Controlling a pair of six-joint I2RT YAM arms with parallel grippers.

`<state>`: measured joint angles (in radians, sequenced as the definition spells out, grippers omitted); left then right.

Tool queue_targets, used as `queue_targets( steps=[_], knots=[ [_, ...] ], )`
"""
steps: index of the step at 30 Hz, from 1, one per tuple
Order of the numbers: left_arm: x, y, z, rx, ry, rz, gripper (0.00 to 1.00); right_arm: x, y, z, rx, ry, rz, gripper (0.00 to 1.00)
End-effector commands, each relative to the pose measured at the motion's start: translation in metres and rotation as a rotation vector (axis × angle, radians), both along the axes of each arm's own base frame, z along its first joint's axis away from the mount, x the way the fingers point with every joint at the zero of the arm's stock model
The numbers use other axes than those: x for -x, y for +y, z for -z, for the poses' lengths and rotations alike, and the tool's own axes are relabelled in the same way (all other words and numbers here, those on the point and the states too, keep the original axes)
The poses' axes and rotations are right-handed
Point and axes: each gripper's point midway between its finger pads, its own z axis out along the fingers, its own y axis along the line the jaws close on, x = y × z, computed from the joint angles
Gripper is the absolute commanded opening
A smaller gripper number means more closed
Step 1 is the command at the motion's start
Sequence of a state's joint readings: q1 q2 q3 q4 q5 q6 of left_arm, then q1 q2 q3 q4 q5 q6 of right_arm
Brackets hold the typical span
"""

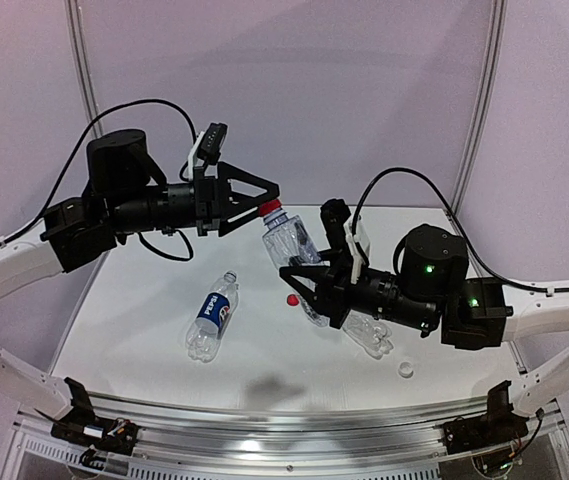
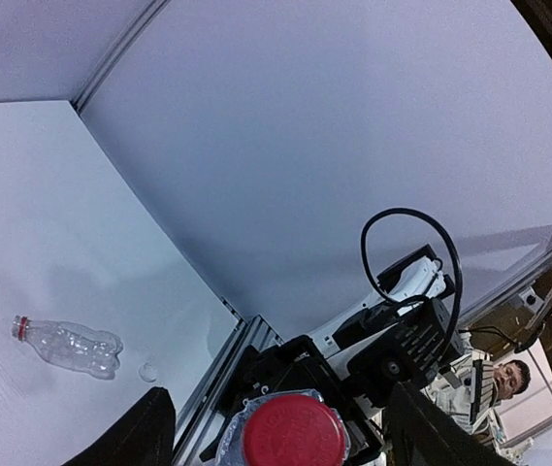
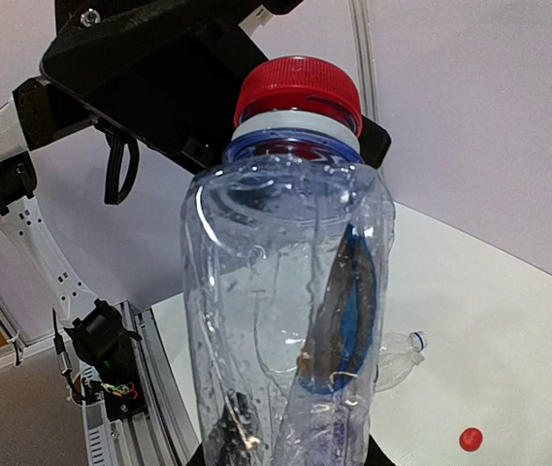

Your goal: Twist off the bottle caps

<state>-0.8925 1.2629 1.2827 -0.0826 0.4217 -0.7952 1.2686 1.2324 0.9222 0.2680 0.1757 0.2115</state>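
My right gripper (image 1: 309,285) is shut on the body of a clear unlabelled bottle (image 1: 294,245) and holds it tilted in the air, neck toward the left arm. Its red cap (image 1: 271,207) sits on the neck. My left gripper (image 1: 270,200) is open around that cap; in the left wrist view the cap (image 2: 293,432) lies between the fingers (image 2: 135,432) with a gap on each side. The right wrist view shows the held bottle (image 3: 285,320) and cap (image 3: 298,89) close up.
A Pepsi bottle (image 1: 212,315) lies on the table at centre left. A third clear bottle (image 1: 369,335) lies under my right arm. A loose red cap (image 1: 292,299) and a whitish cap (image 1: 405,369) rest on the table (image 1: 134,330).
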Motion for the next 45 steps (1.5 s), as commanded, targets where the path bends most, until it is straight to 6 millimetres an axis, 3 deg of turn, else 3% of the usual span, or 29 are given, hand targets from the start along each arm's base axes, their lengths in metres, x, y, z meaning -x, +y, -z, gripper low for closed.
queue_targets(
  steps=[1, 6, 10, 13, 16, 19, 21, 26, 37, 45],
  knots=[
    [0.006, -0.008, -0.006, 0.017, -0.018, 0.059, 0.69, 0.003, 0.005, -0.013, -0.043, 0.004, -0.025, 0.00],
    [0.007, -0.011, -0.005, 0.014, -0.019, 0.070, 0.45, 0.003, 0.008, -0.011, -0.036, 0.004, -0.029, 0.00],
    [0.008, -0.011, -0.002, 0.002, -0.009, 0.068, 0.18, 0.002, 0.010, -0.011, -0.032, -0.003, -0.029, 0.00],
    [0.002, -0.012, 0.011, -0.054, 0.045, 0.028, 0.12, -0.001, 0.010, -0.014, -0.019, -0.025, -0.013, 0.00],
    [-0.011, -0.011, 0.035, -0.151, 0.164, -0.074, 0.11, -0.020, 0.011, -0.006, 0.084, -0.066, 0.088, 0.00],
    [-0.027, -0.001, 0.066, -0.275, 0.356, -0.231, 0.11, -0.061, 0.003, 0.025, 0.502, -0.192, 0.367, 0.00],
    [-0.031, -0.005, 0.066, -0.283, 0.390, -0.242, 0.12, -0.074, -0.003, 0.022, 0.670, -0.304, 0.492, 0.00],
    [-0.037, -0.015, 0.060, -0.279, 0.383, -0.227, 0.12, -0.063, 0.000, 0.001, 0.476, -0.317, 0.454, 0.00],
    [-0.038, -0.020, 0.060, -0.222, 0.379, -0.196, 0.19, -0.040, 0.000, -0.002, 0.300, -0.254, 0.311, 0.00],
    [-0.032, -0.014, 0.053, -0.186, 0.358, -0.179, 0.35, -0.028, 0.000, -0.001, 0.224, -0.238, 0.247, 0.00]
  ],
)
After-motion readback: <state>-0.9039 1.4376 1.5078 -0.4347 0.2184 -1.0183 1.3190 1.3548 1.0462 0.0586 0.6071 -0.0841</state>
